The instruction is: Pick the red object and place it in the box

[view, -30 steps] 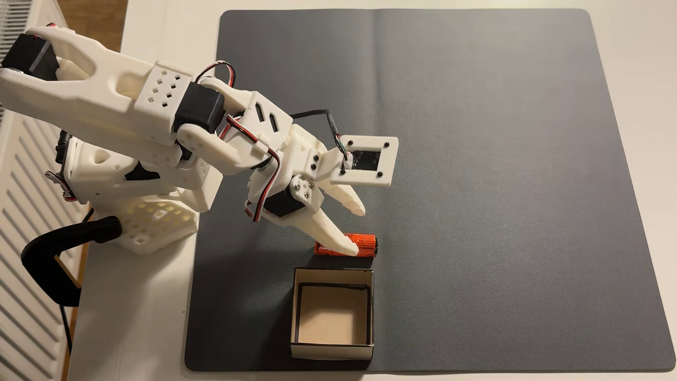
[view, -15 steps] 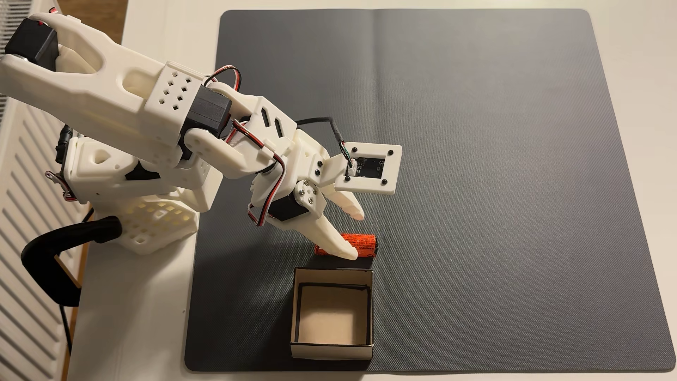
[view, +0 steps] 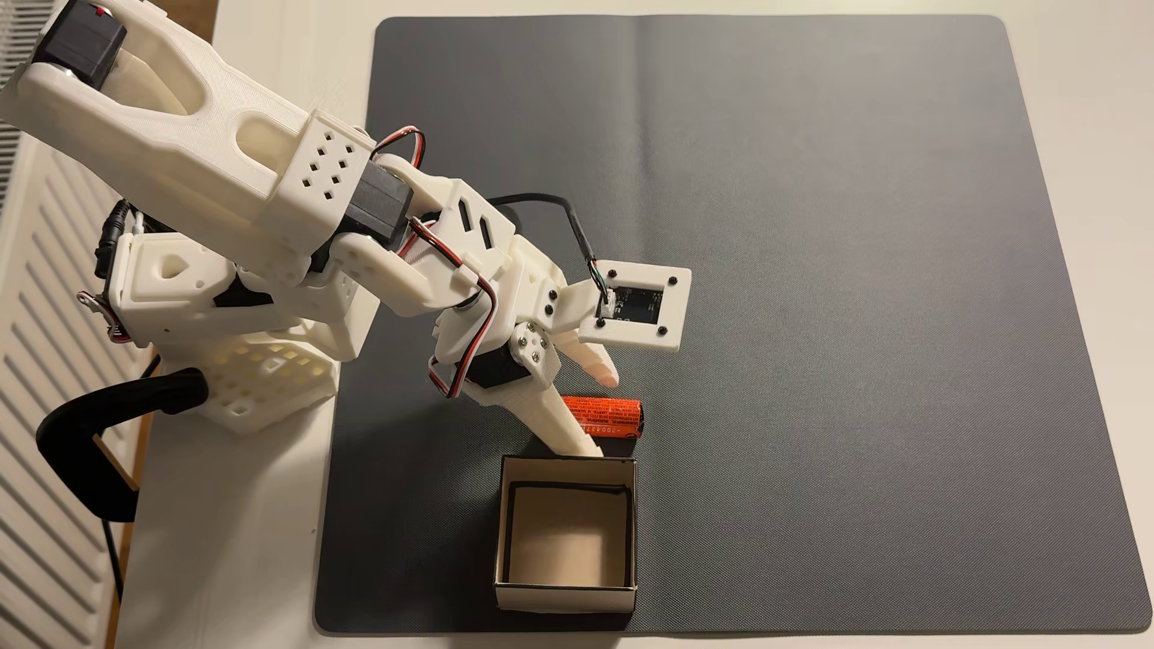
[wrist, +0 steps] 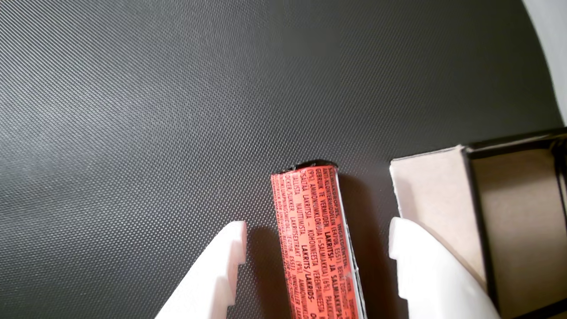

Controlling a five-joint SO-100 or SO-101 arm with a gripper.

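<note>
The red object lies on its side on the dark mat, just beyond the box's upper wall in the fixed view. My gripper is open and straddles it, one white finger on each side. In the wrist view the red object runs lengthways between the two fingertips, with a gap of mat on either side. Its black end points away from the camera. My gripper touches nothing that I can see. The box stands open close to the right finger.
A dark grey mat covers most of the white table, with wide free room to the right. The arm's base and a black clamp sit at the left table edge, next to a white radiator.
The arm has reached forward and down. The lower finger has slid off the top of the red object to its box side, so the open fingers now straddle it.
</note>
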